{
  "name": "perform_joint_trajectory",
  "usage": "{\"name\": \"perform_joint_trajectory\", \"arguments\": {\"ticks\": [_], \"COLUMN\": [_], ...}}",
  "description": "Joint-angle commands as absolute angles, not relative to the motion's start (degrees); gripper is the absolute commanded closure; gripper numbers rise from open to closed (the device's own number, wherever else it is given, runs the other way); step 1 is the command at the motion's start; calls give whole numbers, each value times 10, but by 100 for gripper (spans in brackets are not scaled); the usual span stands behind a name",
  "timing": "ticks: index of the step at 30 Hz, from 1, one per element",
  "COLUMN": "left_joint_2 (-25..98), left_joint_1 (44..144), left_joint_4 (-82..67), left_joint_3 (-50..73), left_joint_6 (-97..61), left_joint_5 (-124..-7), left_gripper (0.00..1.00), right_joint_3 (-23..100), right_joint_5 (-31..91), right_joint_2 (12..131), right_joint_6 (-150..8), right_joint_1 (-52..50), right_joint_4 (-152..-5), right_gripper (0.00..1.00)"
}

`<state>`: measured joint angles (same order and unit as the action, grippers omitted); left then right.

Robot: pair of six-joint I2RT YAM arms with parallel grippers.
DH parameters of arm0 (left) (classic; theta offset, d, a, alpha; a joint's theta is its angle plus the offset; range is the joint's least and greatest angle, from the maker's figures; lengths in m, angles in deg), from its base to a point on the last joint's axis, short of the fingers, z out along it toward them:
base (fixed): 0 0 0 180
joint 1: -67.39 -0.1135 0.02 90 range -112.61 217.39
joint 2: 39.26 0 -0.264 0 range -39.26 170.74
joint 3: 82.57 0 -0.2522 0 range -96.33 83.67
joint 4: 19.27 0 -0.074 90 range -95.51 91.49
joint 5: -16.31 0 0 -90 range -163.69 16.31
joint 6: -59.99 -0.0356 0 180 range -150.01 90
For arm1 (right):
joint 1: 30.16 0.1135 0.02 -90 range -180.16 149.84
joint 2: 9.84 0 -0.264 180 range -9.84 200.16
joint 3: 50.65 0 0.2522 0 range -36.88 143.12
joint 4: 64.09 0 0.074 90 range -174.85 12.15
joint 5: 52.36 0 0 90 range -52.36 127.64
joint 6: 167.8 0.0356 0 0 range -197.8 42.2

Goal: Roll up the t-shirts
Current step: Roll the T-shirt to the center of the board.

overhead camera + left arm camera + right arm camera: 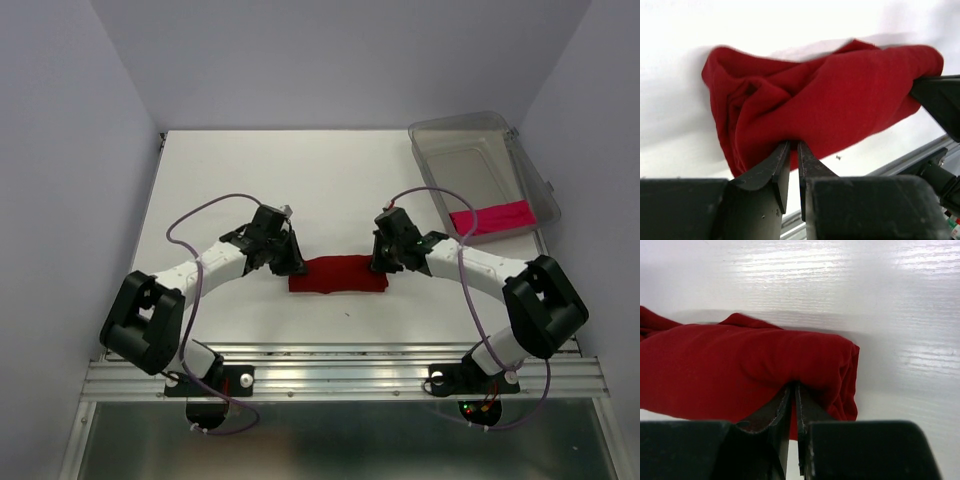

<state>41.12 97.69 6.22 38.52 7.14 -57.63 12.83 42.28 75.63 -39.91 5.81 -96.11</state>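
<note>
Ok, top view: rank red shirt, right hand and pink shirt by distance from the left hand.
1. The red shirt, gripped by the left hand.
2. The right hand, at the shirt's other end.
3. The pink shirt, in the bin, far right.

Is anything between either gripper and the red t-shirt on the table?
Nothing visible does. The left gripper and the right gripper are each pinched shut on one end of the red t-shirt, in direct contact with the cloth.
</note>
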Motion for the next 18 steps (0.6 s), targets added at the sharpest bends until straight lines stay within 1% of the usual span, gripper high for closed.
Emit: {"name": "perform_joint_trajectory", "arguments": {"ticks": [1, 5, 10, 12, 15, 18], "left_joint_2": [454, 503, 526, 507, 458, 410], "left_joint_1": [975, 974, 969, 967, 961, 943], "left_joint_4": [19, 6, 1, 9, 61, 92], "left_joint_3": [362, 362, 366, 362, 340, 326], "left_joint_6": [52, 43, 41, 39, 35, 26], "left_joint_5": [-587, -591, -593, -603, -640, -666], "left_gripper": [78, 79, 80, 80, 79, 76], "right_joint_3": [111, 99, 91, 94, 101, 107], "right_joint_5": [463, 465, 470, 476, 491, 500], "right_joint_2": [808, 831, 822, 812, 790, 763], "right_joint_6": [-403, -404, -406, -411, -420, -430], "right_joint_1": [54, 54, 54, 54, 54, 48], "right_joint_4": [-933, -924, -929, -938, -967, -984], "right_gripper": [87, 88, 89, 89, 89, 89]}}
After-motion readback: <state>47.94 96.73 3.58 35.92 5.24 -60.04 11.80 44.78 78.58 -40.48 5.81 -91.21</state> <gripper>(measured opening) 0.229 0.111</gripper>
